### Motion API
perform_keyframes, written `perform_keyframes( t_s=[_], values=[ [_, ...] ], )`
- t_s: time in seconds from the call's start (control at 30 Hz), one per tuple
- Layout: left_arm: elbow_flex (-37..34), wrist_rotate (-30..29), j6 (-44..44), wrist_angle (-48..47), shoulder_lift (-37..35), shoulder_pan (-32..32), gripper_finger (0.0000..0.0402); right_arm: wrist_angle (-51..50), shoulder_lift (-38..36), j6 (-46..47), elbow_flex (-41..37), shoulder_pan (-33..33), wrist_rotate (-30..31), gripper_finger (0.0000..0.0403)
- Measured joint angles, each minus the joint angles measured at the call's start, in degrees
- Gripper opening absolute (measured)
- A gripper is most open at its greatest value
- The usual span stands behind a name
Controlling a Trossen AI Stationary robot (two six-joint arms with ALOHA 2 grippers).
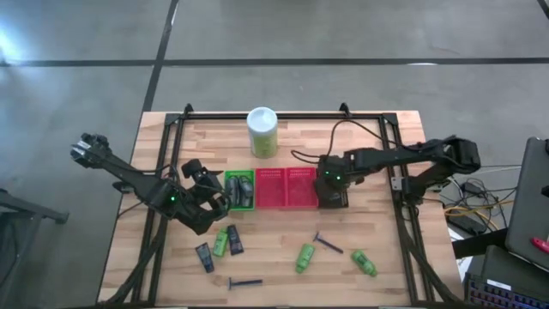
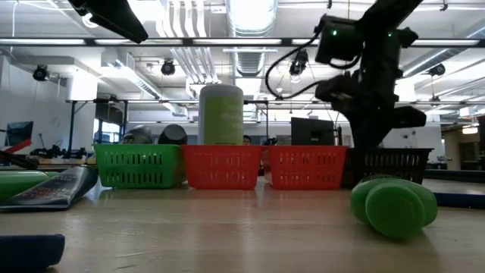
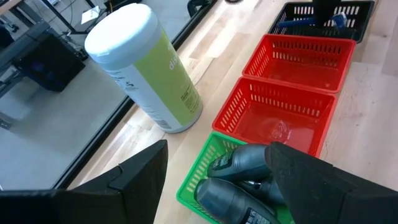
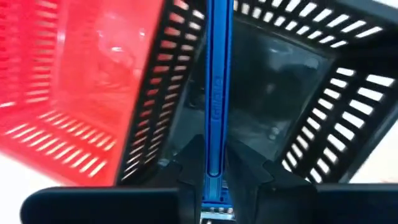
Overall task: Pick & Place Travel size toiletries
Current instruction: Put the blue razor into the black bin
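Observation:
My right gripper (image 1: 330,183) hangs over the dark mesh basket (image 1: 333,202), shut on a thin blue razor (image 4: 214,74) held about level across it. My left gripper (image 1: 208,184) is open above the green basket (image 3: 193,186), where three grey tubes (image 3: 242,163) lie piled; its fingers (image 3: 140,177) stand apart and touch nothing. On the wood nearer the near edge lie green tubes (image 1: 304,256), (image 1: 364,263), (image 1: 221,240), small dark tubes (image 1: 204,256), (image 1: 234,241) and two more razors (image 1: 244,281), (image 1: 328,243). My right gripper (image 4: 211,177) pinches the razor's blue handle (image 4: 213,155) between its two fingers, near the head. The fingers come from above and lie on either side of the handle. The razor is lifted clear, its free end (image 4: 217,12) reaching sideways over the dark basket (image 4: 280,68).
Two red baskets (image 1: 286,189) stand in a row between the green and dark ones. A tall white-and-green canister (image 1: 262,131) stands upright behind them near the far edge. A black frame (image 1: 403,184) runs along the table's sides. In the low view, a green tube (image 2: 394,205) lies close.

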Motion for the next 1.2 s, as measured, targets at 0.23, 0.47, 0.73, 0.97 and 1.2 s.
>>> perform_keyframes(
  t_s=[0.23, 0.47, 0.73, 0.97, 1.2],
  values=[
    [0.0, 0.1, -0.1, 0.0, 0.0, 0.0, 0.0284, -0.4, 2.5, 0.2, 0.1, 0.2, -1.9, 0.008],
    [0.0, 0.6, -0.1, 0.0, 0.0, 0.0, 0.0284, -0.5, -0.6, -2.0, 3.4, 0.2, 0.9, 0.0168],
    [0.0, 13.3, 1.1, 0.0, 0.0, 0.0, 0.0284, -6.9, -4.1, -5.4, 8.9, 1.0, 5.1, 0.0253],
    [-0.4, 37.0, 5.2, 1.6, 0.1, -0.1, 0.0284, -10.9, -4.4, -6.2, 9.7, 2.1, 5.0, 0.0291],
    [-8.0, 47.3, 12.3, 11.3, 0.2, -5.9, 0.0284, -10.9, -4.4, -3.9, 8.9, 4.3, 4.7, 0.0306]
  ],
)
